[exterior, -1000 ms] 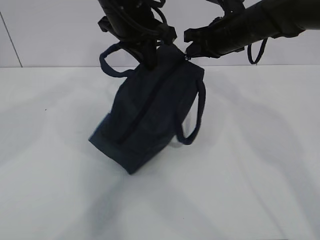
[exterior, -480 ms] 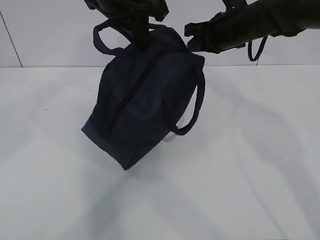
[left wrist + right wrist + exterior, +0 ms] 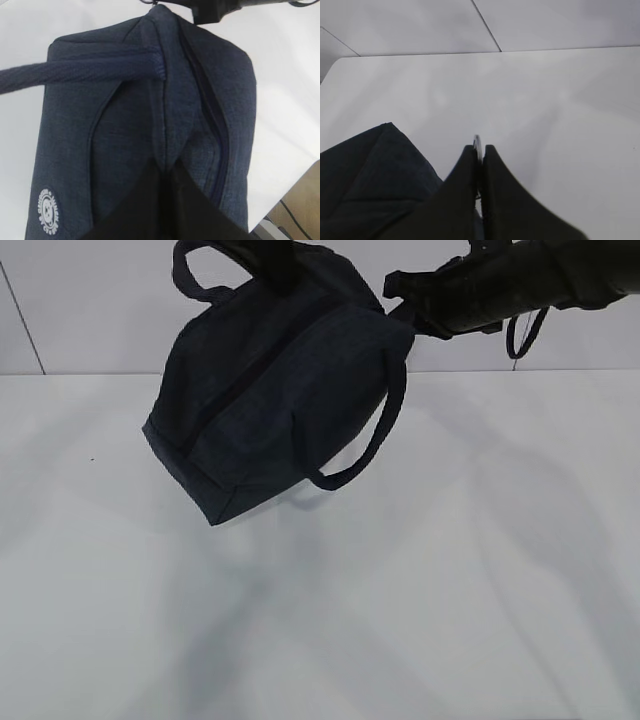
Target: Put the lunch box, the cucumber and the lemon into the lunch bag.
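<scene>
The dark navy lunch bag [image 3: 270, 390] hangs tilted in the air above the white table [image 3: 450, 590], with its zipper shut. My left gripper [image 3: 280, 262] is shut on a fold of fabric on the bag's top [image 3: 164, 172], beside the zipper [image 3: 212, 112]. My right gripper [image 3: 402, 312] is shut on the silver ring pull [image 3: 477, 142] at the bag's end [image 3: 370, 175]. One loop handle [image 3: 365, 445] dangles and the other [image 3: 85, 70] lies across the bag. The white logo [image 3: 48, 211] shows. The lunch box, cucumber and lemon are out of view.
The white table top [image 3: 545, 100] spreads under the bag, with a pale wall [image 3: 90, 300] behind it. A wooden floor edge and a cable [image 3: 295, 215] show past the table's side.
My left gripper has lifted the bag higher and a little to the left. Its lower end now hangs well above the table and it tilts more.
</scene>
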